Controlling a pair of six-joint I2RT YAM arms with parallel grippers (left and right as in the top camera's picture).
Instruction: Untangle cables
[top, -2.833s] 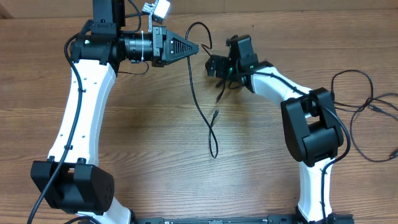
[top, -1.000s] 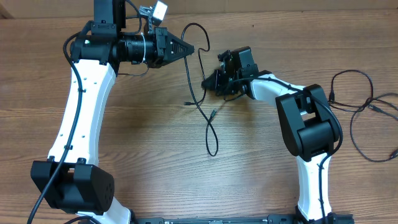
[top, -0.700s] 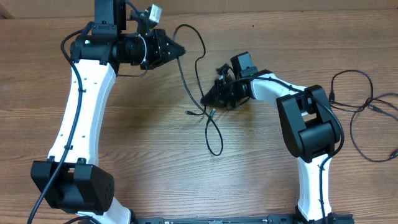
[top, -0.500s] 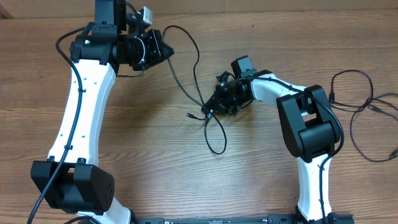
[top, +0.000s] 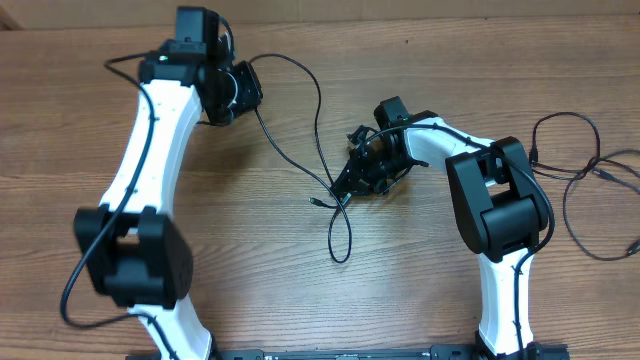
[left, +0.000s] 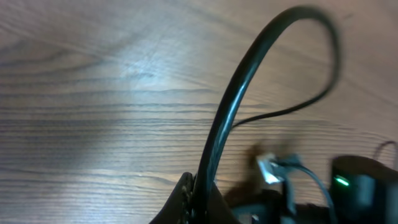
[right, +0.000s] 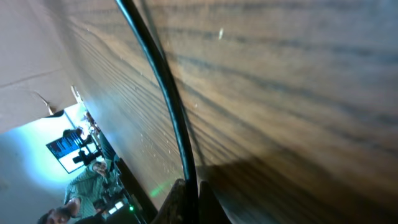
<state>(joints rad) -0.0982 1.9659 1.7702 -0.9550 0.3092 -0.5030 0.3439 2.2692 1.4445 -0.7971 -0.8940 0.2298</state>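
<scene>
**A:** How far along is the untangling?

**B:** Partway, I'd judge. Some loose cables (top: 590, 172) already lie at the table's (top: 250, 280) 3 o'clock edge, right beside the right arm's elbow. One black cable (top: 321, 105) is in hand near the centre.

**A:** Who has it?

**B:** Both. The left gripper (top: 250, 92), at 11 o'clock, is clenched on it. The right gripper (top: 348, 186), just right of centre, pinches it too.

**A:** What's left?

**B:** A second strand (top: 290, 150) runs between the grippers; whether it's the same cord, I can't tell. Below the right gripper a loop (top: 341, 261) trails toward 6 o'clock and crosses itself, a small plug (top: 315, 203) beside it. That crossing needs drawing out.
</scene>
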